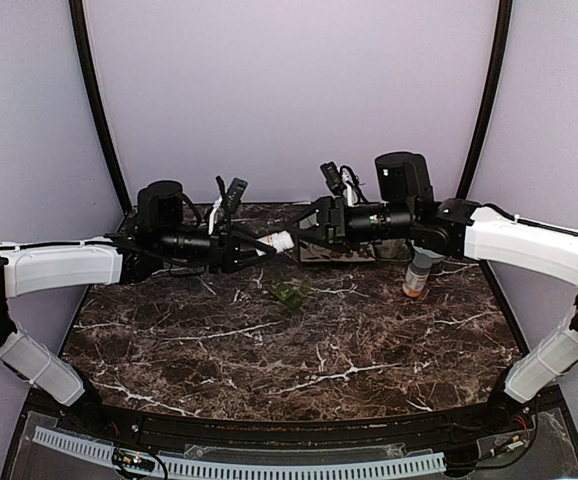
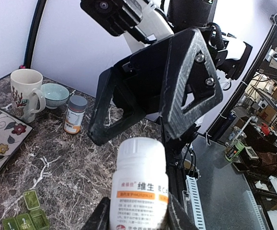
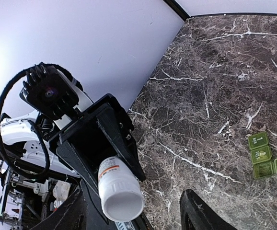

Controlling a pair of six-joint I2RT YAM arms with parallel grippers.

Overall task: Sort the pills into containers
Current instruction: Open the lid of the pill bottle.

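Green plastic pill box (image 1: 287, 292), contents unclear, is lying on dark marble tabletop (image 1: 369, 350) between lilac walls (image 1: 289, 80), left gripper (image 1: 264, 245) is pinching white orange-labelled bottle (image 1: 279, 241), right gripper (image 1: 304, 232) is gaping.

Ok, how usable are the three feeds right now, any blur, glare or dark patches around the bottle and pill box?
Top external: evenly lit, no glare, but the pill box is a dim green smudge on the dark marble table. Left wrist: white bottle fills the foreground, its label slightly soft. Right wrist: sharp; wall washes out bright at left.
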